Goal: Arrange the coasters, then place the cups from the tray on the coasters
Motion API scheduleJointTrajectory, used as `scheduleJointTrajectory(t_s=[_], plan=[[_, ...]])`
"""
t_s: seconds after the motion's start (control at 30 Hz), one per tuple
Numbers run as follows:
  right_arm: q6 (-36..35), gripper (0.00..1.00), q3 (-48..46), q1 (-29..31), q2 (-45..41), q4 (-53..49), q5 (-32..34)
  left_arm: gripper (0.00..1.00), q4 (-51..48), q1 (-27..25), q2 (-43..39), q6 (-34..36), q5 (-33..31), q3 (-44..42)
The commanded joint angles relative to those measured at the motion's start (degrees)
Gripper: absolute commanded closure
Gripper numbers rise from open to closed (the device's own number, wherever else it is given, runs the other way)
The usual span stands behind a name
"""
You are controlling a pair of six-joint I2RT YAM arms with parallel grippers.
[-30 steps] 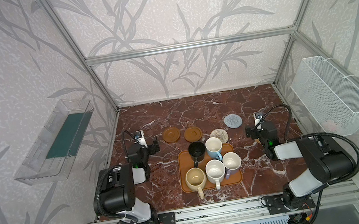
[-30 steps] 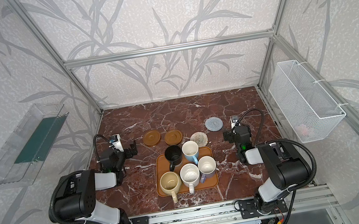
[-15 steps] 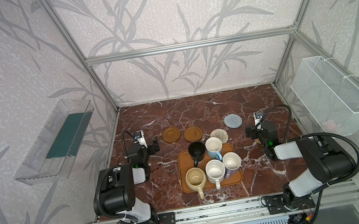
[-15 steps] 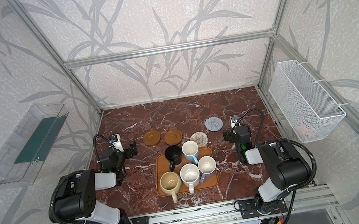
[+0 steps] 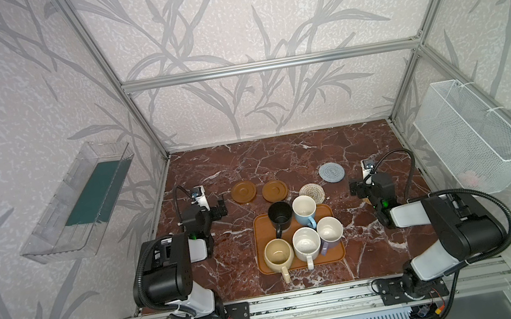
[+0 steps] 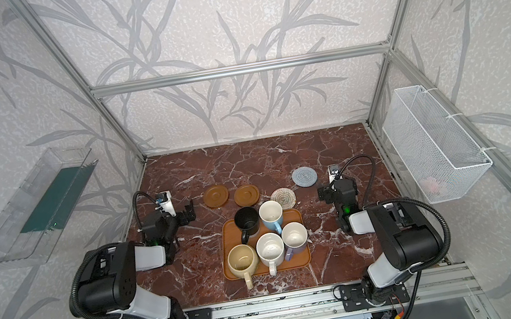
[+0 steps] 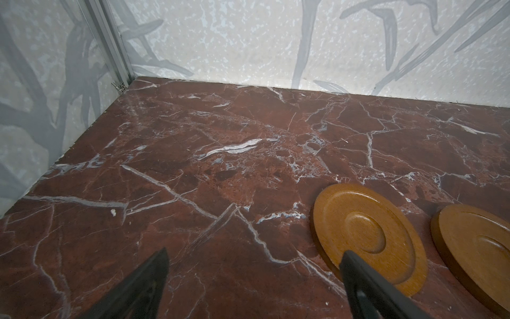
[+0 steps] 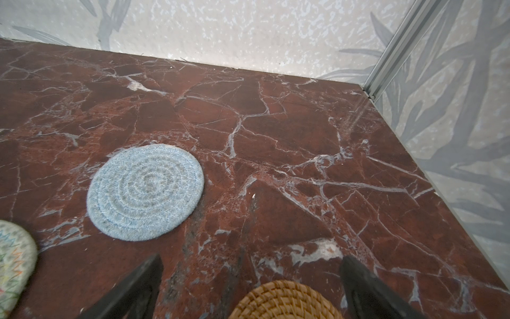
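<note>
Jaws wide, 5 cups [image 5: 306, 244] on tray [image 5: 262, 230]

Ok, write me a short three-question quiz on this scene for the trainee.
1. True or false: all five cups stand on the tray.
2. Which coaster lies nearest the open right gripper? A. grey woven B. golden rattan C. brown wooden
3. How many coasters bear a cup?

Key: 1 true. 2 B, the golden rattan coaster, seen in the right wrist view. 3 none.
</note>
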Motion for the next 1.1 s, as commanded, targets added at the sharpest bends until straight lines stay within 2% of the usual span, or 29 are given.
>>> scheduleJointTrajectory(t_s=[0.0, 0.5, 0.63, 0.73, 0.83, 1.0, 1.07], plan=[[-0.2, 0.01, 0.5, 0.2, -0.3, 1.3, 0.9, 0.01, 0.7, -0.1, 0.1, 0.9, -0.5, 0.4], [-0.3, 0.01, 0.5, 0.2, -0.4, 1.4, 0.9, 0.01, 0.9, -0.1, 0.1, 0.7, -0.9, 0.2], [-0.8, 0.01, 0.1, 0.2, -2.8, 1.4, 0.2, 0.01, -0.8, -0.1, -3.5, -0.5, -3.5, -0.2], [-0.9, 0.01, 0.9, 0.2, -8.6, -4.9, 0.4, 0.01, -7.4, -0.2, -11.1, -0.9, -5.7, 0.0], [1.0, 0.01, 4.7, 0.2, -15.7, -20.1, -0.1, 0.01, -16.2, -0.2, -18.8, -3.3, -7.8, 1.5], [6.0, 0.01, 9.5, 0.2, -22.6, -34.4, -3.4, 0.01, -24.5, -0.6, -27.0, -7.8, -6.0, 4.2], [7.9, 0.01, 11.1, 0.2, -23.8, -37.8, -5.4, 0.01, -29.2, -0.7, -29.2, -12.4, -6.3, 6.2]])
